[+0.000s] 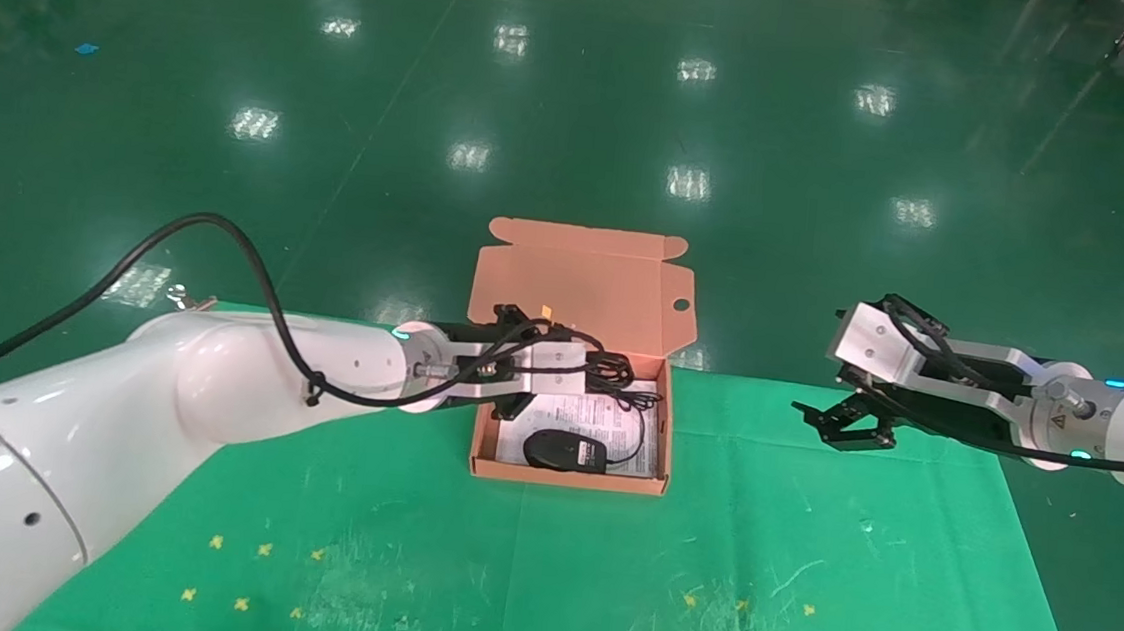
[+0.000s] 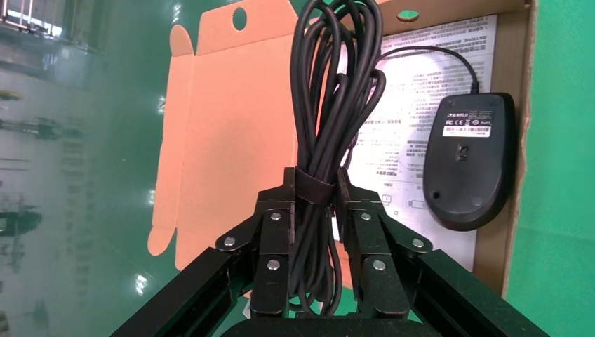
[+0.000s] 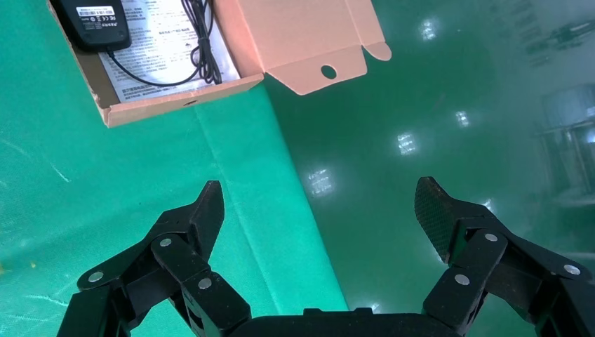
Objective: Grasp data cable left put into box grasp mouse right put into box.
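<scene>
On the green table, near its far edge, sits the box with its lid standing open toward the floor beyond; a white printed sheet lines its bottom. Over the box's left side reaches the left gripper, its fingers pinching the data cable at the dark band that binds the loops, so the bundle hangs between the jaws above the open box and lid. To the right, well apart from the box and over the table's far right edge, the right gripper hovers with its fingers spread wide and nothing between them. Inside the box, at the near wall, the mouse lies upside down on the sheet with its pale label up, and its thin cord curves toward the far right corner.
</scene>
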Motion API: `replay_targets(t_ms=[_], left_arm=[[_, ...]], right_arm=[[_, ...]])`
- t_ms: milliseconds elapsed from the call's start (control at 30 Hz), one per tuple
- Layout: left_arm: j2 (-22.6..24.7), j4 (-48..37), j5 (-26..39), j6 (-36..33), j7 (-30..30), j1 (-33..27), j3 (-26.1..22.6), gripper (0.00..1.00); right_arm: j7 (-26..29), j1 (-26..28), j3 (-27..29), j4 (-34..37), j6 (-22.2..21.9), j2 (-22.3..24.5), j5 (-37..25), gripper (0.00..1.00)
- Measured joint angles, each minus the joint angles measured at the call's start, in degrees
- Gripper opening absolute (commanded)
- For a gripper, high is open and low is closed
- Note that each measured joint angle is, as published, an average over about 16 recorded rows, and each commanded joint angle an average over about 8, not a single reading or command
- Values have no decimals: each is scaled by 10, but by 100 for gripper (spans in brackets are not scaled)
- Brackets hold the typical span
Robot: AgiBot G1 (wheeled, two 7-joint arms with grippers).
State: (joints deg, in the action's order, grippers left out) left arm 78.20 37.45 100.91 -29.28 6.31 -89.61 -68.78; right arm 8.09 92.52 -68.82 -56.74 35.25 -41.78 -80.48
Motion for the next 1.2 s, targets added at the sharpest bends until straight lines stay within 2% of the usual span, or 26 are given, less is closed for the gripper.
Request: replay_targets(t_ms=[233,667,933,1200], left_arm=[[-15,13,4,-3,17,-11,3,100],[-52,34,16,16,60,-67,26,100],[-85,60,-26,-20,64,-53,70,100],[-134,102,-106,-97,61,-6,135,100]], right_arm=[[-2,8,4,0,-6,-4,0,100],[-18,51,17,-7,-16,-11,-31,100],[-20,36,53,-18,21,-6,-14,100],[-13,-13,120,-39,89,4,42,100]])
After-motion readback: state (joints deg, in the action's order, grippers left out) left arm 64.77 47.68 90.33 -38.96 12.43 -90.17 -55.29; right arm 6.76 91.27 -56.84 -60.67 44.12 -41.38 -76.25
